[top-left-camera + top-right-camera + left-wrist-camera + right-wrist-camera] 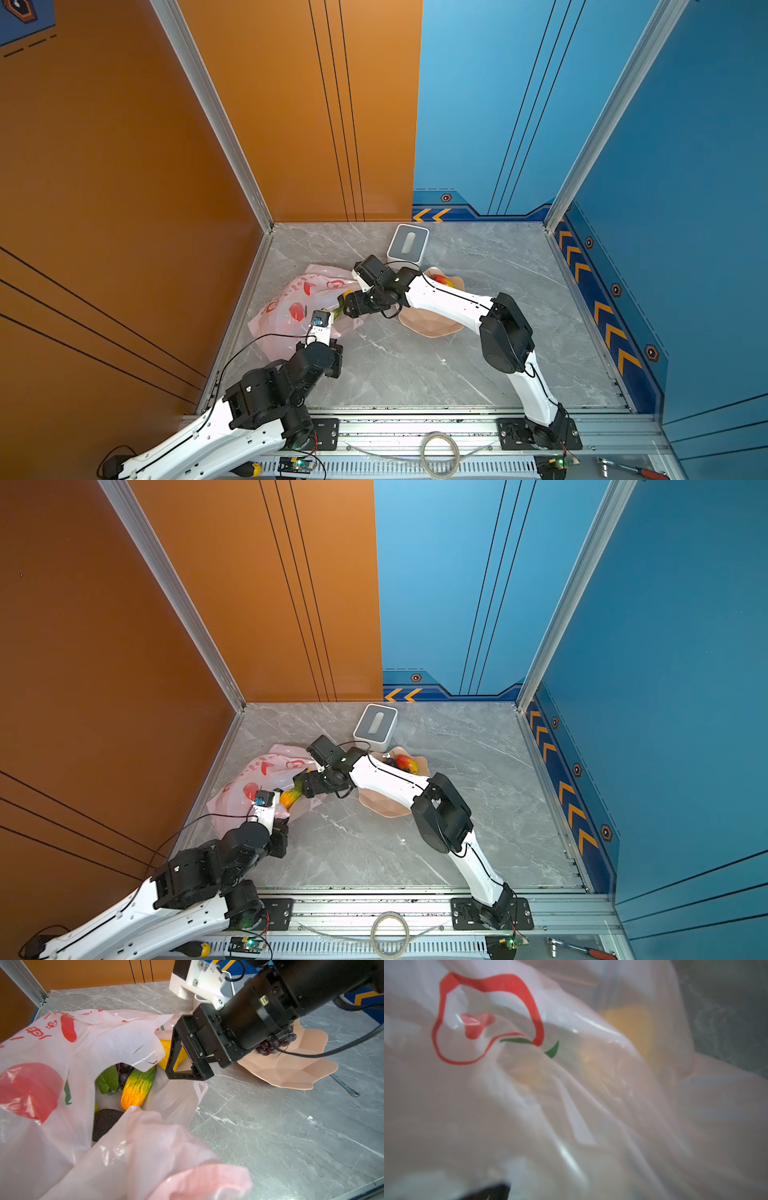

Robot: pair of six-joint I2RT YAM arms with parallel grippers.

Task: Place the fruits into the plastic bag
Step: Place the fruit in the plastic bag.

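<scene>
left gripper [328,320]: pinched shut on plastic bag [286,299] rim
right gripper [169,1070]: at bag mouth by yellow fruit [165,1053], open

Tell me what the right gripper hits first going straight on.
Most likely the yellow fruit at the tips of the right gripper, in the mouth of the plastic bag; its film lies close, so depth is uncertain.
</scene>
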